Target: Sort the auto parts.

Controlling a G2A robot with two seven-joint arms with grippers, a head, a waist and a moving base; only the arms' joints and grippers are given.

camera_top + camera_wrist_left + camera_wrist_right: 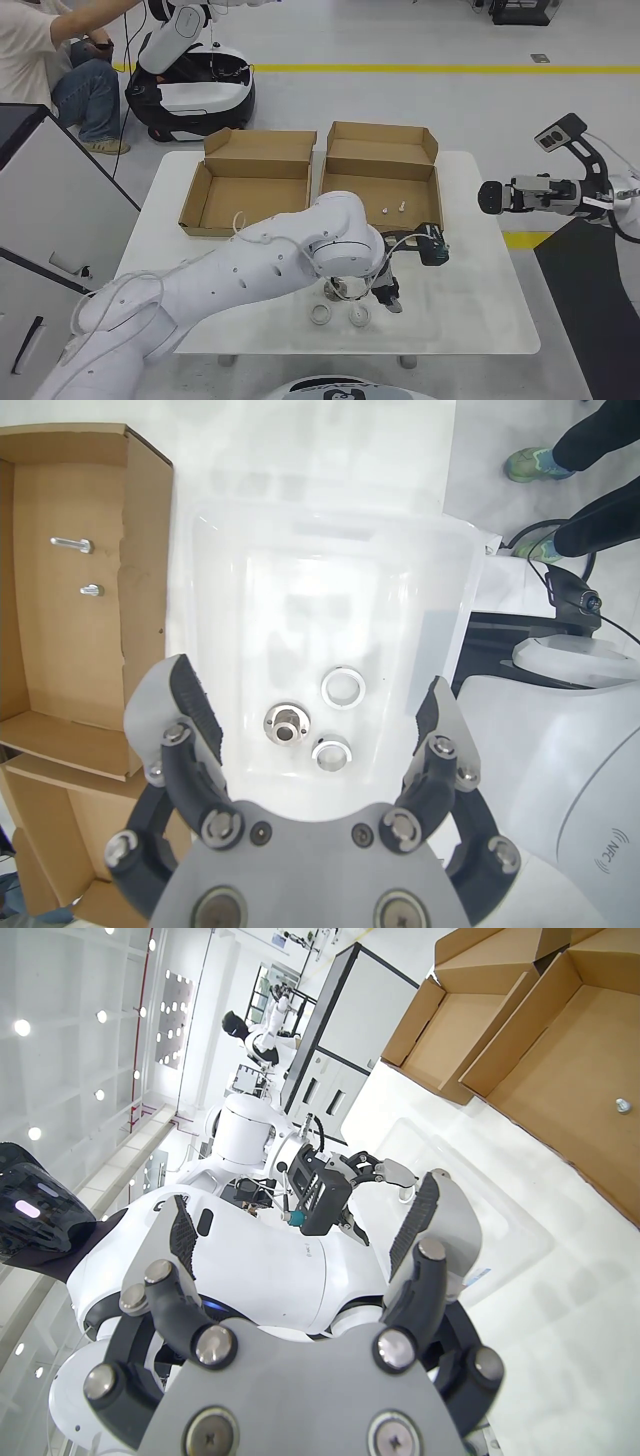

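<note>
A clear plastic tray (465, 565) on the white table holds three metal parts: a flanged bushing (286, 725), a larger ring (343, 687) and a smaller ring (331, 755). My left gripper (310, 680) hangs open just above them with nothing between its fingers; in the top view it (390, 298) is beside the parts (340, 305) near the table's front. Two bolts (72, 543) lie in the right-hand cardboard box (380, 190). My right gripper (487, 197) is open and holds nothing, in the air off the table's right edge.
A second cardboard box (245, 190) stands beside the first at the back of the table. Another robot's base (190, 95) stands on the floor behind the boxes. A white cabinet (50, 200) stands left of the table. Bare white tabletop (470, 300) lies at the right.
</note>
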